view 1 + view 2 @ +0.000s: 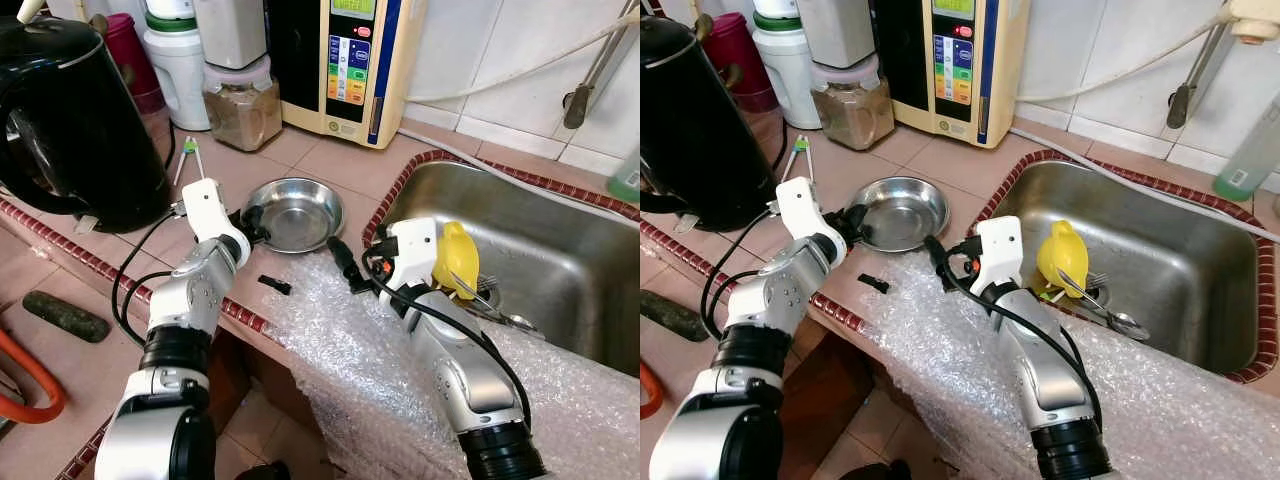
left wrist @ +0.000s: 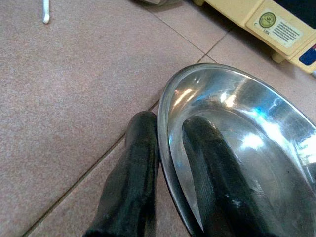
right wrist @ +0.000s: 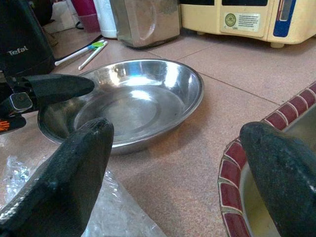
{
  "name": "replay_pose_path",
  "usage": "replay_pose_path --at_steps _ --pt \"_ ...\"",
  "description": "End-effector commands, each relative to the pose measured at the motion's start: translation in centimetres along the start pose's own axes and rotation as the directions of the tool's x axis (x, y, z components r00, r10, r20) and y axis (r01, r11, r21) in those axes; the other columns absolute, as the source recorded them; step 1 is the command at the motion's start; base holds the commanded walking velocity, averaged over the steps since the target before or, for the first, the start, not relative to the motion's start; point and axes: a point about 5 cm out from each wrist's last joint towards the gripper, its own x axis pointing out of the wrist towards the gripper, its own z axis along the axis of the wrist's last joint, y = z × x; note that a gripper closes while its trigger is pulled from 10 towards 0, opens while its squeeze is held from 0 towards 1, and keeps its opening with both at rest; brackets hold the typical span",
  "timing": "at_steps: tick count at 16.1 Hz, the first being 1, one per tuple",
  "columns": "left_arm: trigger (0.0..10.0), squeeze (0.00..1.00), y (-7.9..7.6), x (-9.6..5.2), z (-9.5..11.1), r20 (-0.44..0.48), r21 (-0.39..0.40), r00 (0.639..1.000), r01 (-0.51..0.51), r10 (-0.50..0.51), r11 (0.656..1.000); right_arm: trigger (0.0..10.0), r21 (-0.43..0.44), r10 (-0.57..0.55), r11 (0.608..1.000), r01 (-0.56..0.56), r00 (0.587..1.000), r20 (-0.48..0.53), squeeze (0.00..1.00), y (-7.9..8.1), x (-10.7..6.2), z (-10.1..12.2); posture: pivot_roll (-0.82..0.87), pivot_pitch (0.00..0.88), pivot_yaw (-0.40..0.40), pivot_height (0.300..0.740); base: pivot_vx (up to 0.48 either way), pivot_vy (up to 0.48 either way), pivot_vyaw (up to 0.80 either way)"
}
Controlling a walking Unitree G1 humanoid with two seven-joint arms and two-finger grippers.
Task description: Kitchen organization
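Bubble wrap [image 1: 380,370] underlies the extended right gripper [image 3: 173,163], fingers spread wide toward the steel bowl [image 1: 296,212], whose left rim the left gripper [image 2: 170,163] straddles, one finger inside.

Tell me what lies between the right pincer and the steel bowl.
Nothing visible. The open right pincer faces the steel bowl across bare counter tile. The left pincer already straddles the bowl's rim on the far side; the bubble wrap lies lower, out of the path.
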Motion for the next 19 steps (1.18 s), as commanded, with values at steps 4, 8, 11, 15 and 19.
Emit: replay_pose_path --at_steps 4,8,11,15,19 --pt "0.0 0.00 -0.7 -0.3 0.0 0.037 0.035 0.998 0.050 -0.051 0.998 10.0 -0.014 0.027 1.000 -0.027 0.999 -0.026 0.00 0.1 0.0 -0.3 0.02 0.069 0.018 0.740 0.000 0.000 0.00" --pt "0.0 0.00 -0.6 -0.7 1.0 0.179 -0.054 0.982 0.074 -0.063 0.996 10.0 -0.004 0.032 0.999 -0.032 0.999 0.018 0.00 0.1 0.0 0.3 0.03 0.064 0.017 0.740 0.000 0.000 0.00" --pt "0.0 0.00 -0.8 -1.2 3.1 0.330 -0.082 0.942 0.096 -0.064 0.992 10.0 0.025 -0.027 0.999 0.025 0.996 0.087 0.00 -0.2 0.5 1.3 0.03 0.064 0.019 0.740 0.000 0.000 0.00" --pt "0.0 0.00 -3.7 -1.9 5.4 0.452 -0.137 0.866 0.304 -0.214 0.943 10.0 0.095 -0.078 0.994 0.057 0.971 0.227 0.00 -0.6 1.7 4.3 0.03 0.061 0.023 0.740 0.000 0.000 0.00" --pt "0.0 0.00 -7.4 -3.0 3.7 0.383 -0.018 0.800 0.506 -0.462 0.862 10.0 0.103 -0.106 0.992 0.078 0.949 0.297 0.00 -1.2 2.3 5.9 0.04 0.058 0.024 0.740 0.000 0.000 0.00"
